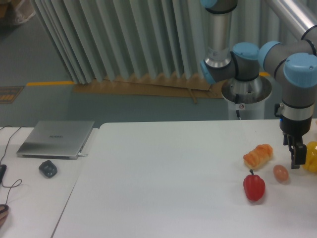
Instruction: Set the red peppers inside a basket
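Near the table's (163,168) right edge, the gripper (297,161) hangs low, its opening unclear. Red pepper (254,186) lies on its side, apart, down-left of it, nearer the camera.

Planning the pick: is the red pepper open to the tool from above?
Probably yes. The red pepper lies apart from the egg and bread-like item, nothing over it; the tool hangs nearby.

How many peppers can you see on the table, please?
2: a red pepper near the table's front right, and a yellow pepper at the right edge, cut off by the frame; more may lie beyond it.
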Robot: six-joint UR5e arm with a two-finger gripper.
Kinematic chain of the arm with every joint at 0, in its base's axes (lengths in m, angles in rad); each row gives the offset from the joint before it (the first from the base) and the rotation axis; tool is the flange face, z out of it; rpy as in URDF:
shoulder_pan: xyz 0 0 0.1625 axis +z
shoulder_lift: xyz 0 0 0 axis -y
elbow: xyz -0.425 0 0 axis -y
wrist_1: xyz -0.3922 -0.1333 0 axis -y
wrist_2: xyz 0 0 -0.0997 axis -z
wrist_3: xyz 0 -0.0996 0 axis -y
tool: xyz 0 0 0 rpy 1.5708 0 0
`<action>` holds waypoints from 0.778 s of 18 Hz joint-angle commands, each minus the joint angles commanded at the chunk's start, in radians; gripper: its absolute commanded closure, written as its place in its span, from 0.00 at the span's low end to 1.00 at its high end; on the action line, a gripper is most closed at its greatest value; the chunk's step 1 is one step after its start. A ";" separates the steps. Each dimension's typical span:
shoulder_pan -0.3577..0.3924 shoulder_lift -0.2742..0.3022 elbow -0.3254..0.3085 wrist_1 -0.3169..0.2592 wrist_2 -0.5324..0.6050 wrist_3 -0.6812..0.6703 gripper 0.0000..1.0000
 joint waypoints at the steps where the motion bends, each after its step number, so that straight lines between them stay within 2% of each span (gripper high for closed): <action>1: 0.000 -0.003 0.002 0.002 0.000 -0.015 0.00; 4: 0.000 -0.012 0.009 0.003 -0.005 -0.110 0.00; 14: -0.023 -0.026 0.006 0.081 -0.011 -0.415 0.00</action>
